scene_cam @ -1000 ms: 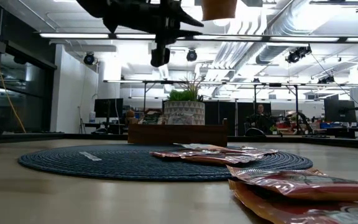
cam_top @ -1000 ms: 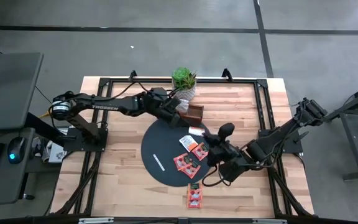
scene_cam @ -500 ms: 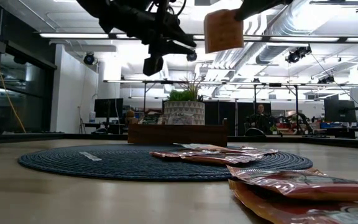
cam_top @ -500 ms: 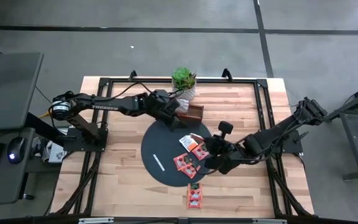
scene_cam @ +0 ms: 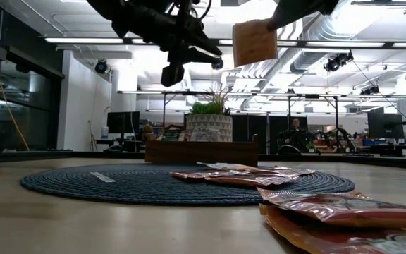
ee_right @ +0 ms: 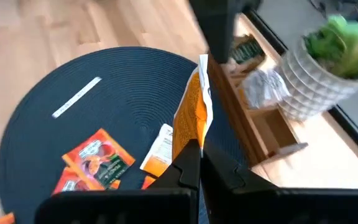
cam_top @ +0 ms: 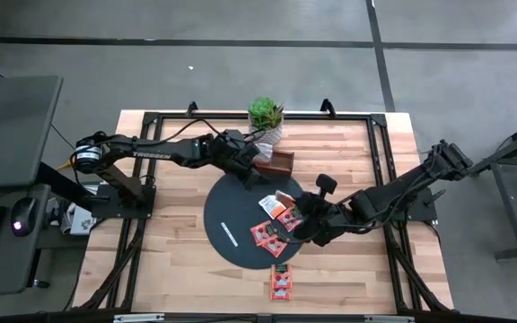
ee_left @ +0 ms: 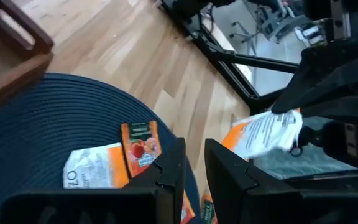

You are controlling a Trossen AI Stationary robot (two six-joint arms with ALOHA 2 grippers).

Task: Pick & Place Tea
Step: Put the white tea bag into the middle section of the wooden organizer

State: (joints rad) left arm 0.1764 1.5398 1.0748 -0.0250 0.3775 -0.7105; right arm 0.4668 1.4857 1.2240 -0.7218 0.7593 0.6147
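Our right tool is clamped on one tea sachet by its edge; it may slip. Left tool apparently stands slightly apart, empty.

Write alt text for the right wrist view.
The right end effector is shut on an orange and white tea sachet, held edge-on above a dark round mat. More sachets lie on the mat; beyond are a wooden tray and a potted plant.
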